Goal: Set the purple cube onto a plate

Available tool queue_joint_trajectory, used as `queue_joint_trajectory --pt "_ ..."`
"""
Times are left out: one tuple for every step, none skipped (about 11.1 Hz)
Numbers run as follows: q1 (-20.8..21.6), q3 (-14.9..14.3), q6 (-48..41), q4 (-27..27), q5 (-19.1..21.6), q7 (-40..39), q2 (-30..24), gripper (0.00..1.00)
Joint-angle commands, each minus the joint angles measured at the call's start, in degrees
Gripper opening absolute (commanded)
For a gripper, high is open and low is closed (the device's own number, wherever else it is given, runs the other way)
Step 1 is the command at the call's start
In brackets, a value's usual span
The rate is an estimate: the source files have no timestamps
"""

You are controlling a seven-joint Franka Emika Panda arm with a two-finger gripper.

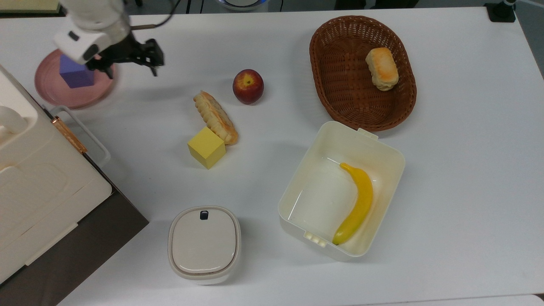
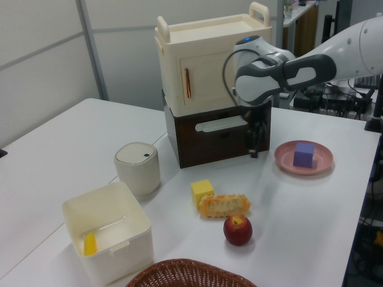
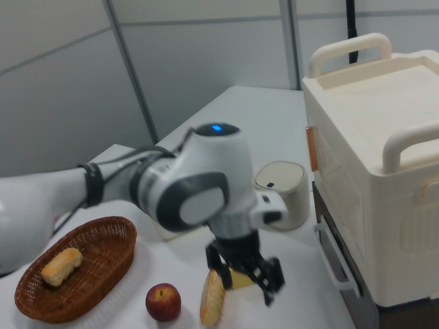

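The top view hangs high over the desk [image 1: 446, 178], looking straight down. The left view stands low past the corner by the wicker basket [image 2: 188, 274], facing across the desk to the stacked cabinet [image 2: 215, 89]. The right view sits close beside that cabinet [image 3: 384, 178], looking back toward the basket [image 3: 75, 274]. All three share the apple [image 1: 247, 86] [image 2: 237, 229] [image 3: 163, 302] mid-desk
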Motion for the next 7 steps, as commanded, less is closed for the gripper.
queue_joint_trajectory --pt "-0.05 7.15 -6.69 2.55 0.52 10.47 -4.19 1.00" --pt "1.60 8.57 -10.38 4.65 0.52 12.93 -4.63 1.00" --pt "4.92 8.41 -13.02 5.89 0.43 16.34 -5.42 1.00" --pt "7.83 7.62 -14.70 6.51 0.43 20.21 -6.73 1.00" --pt "10.73 5.96 -15.07 6.52 0.43 22.51 -8.48 1.00" --pt "15.28 2.03 -15.16 6.52 0.52 22.79 -9.29 1.00" --pt "20.64 -3.40 -14.99 6.52 1.13 22.79 -10.34 1.00"
